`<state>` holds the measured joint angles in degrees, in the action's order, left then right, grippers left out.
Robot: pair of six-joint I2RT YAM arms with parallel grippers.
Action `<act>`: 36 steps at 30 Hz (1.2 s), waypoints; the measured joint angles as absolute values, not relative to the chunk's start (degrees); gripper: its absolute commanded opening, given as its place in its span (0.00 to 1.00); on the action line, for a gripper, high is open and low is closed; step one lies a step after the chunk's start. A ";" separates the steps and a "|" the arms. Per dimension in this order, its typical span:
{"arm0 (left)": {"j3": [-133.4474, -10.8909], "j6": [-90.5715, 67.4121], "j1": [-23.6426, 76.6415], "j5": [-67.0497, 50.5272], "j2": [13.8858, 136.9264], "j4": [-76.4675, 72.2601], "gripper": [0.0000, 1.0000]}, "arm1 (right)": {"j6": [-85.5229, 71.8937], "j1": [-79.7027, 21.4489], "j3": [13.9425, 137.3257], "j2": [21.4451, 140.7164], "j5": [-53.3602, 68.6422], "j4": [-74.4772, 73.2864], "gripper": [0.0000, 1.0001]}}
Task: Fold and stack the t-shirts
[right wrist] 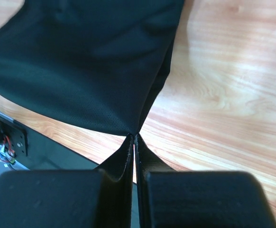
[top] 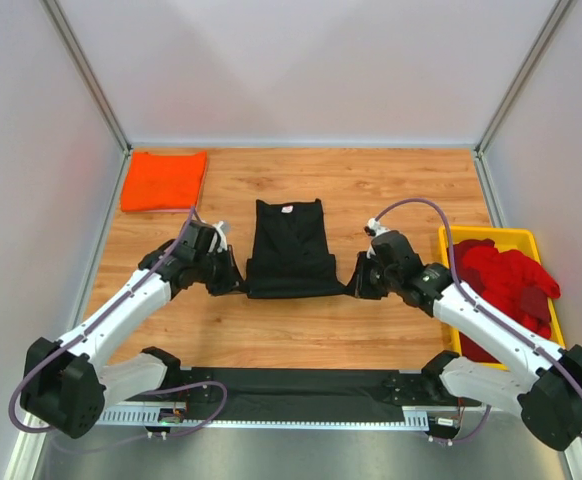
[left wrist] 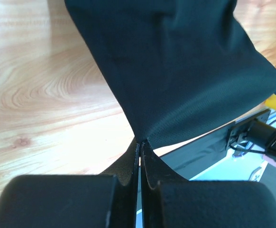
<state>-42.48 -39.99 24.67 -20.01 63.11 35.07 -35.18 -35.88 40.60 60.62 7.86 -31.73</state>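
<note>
A black t-shirt [top: 291,248] lies on the wooden table's middle, its sides folded in and its collar at the far end. My left gripper [top: 237,280] is shut on its near left corner, and the cloth [left wrist: 176,71] stretches away from the fingertips [left wrist: 137,151] in the left wrist view. My right gripper [top: 356,284] is shut on the near right corner, and the cloth [right wrist: 81,61] shows lifted slightly in the right wrist view. A folded bright orange t-shirt [top: 164,180] lies at the far left corner. Red t-shirts [top: 506,282] are piled in the tray.
A yellow plastic tray [top: 486,238] stands at the right edge, beside the right arm. White walls with metal posts enclose the table on three sides. A black strip [top: 301,385] runs along the near edge between the arm bases.
</note>
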 measured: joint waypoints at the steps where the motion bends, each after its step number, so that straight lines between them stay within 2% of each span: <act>1: -43.27 -39.99 24.67 -19.81 63.13 35.42 0.00 | -35.18 -35.88 41.65 60.38 7.31 -32.32 0.00; 14: -54.30 -40.10 24.67 -16.08 68.75 41.21 0.00 | -32.95 -35.88 52.56 63.57 1.19 -36.32 0.00; 23: -67.35 -40.01 22.33 -14.35 79.96 45.56 0.00 | -29.50 -35.09 64.71 74.19 -2.70 -36.53 0.00; 36: -87.74 -39.57 14.70 -18.87 98.80 47.79 0.00 | -24.40 -28.25 81.36 91.18 -1.39 -36.25 0.00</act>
<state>-87.74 -39.57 14.70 -18.87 98.80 47.79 -24.40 -28.25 81.36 91.18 -1.39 -36.25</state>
